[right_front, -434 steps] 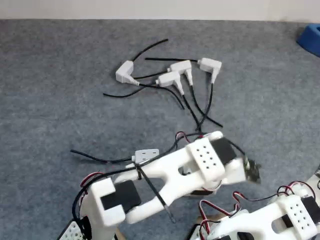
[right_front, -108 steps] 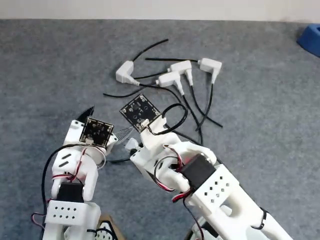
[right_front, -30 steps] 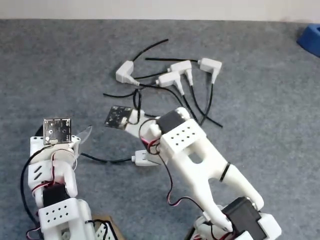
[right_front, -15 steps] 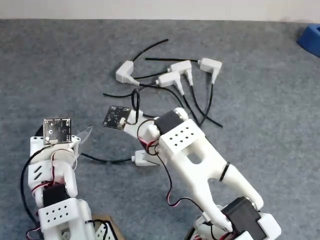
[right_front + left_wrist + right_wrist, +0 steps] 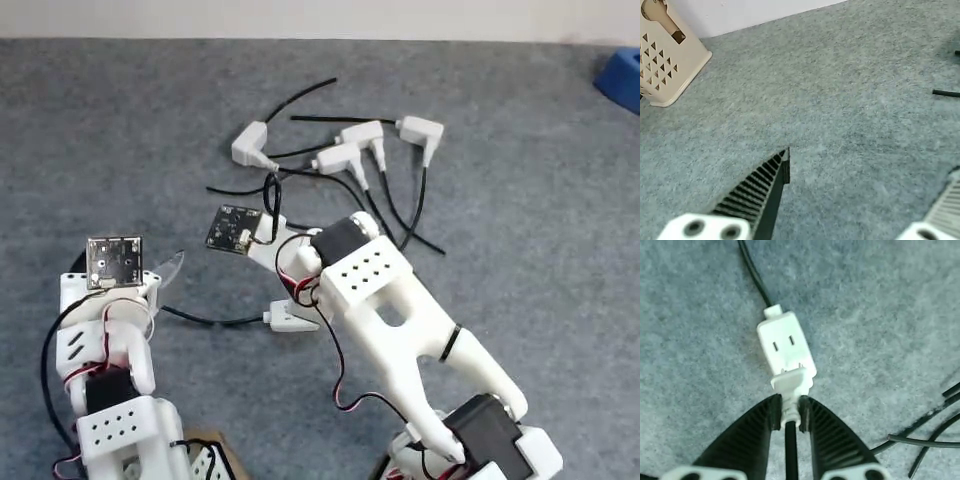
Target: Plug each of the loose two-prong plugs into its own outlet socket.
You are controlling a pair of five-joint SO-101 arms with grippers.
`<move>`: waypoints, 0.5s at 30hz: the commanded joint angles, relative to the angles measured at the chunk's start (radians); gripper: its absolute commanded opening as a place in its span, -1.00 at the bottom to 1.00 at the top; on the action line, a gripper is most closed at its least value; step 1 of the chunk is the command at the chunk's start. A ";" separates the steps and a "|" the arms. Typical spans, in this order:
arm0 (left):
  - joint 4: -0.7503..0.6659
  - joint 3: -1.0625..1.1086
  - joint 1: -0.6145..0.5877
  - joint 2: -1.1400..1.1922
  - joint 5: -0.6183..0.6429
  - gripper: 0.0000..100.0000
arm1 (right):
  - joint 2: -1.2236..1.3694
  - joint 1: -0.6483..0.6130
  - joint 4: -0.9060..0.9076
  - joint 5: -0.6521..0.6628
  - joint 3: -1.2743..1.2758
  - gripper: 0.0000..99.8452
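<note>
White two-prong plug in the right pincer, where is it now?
In the right wrist view, the white two-prong plug sits in the right pincer, butted against the white outlet socket.

The white plastic right arm (image 5: 400, 310) bends low over a white two-slot outlet socket (image 5: 786, 345), and its black ribbed right gripper (image 5: 788, 402) is closed on a small white two-prong plug (image 5: 790, 381) right against the socket's end. The white left arm (image 5: 110, 380) stands well apart from that socket, its left gripper (image 5: 867, 170) spread wide.
</note>
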 commanded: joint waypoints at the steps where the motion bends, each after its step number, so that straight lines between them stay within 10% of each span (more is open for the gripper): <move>1: 0.003 -0.012 -0.010 -0.012 -0.002 -0.11 | 0.033 0.027 -0.033 0.011 -0.005 -0.98; 15: 0.003 -0.012 -0.012 -0.012 -0.003 -0.11 | 0.122 0.025 0.088 0.018 -0.090 -0.98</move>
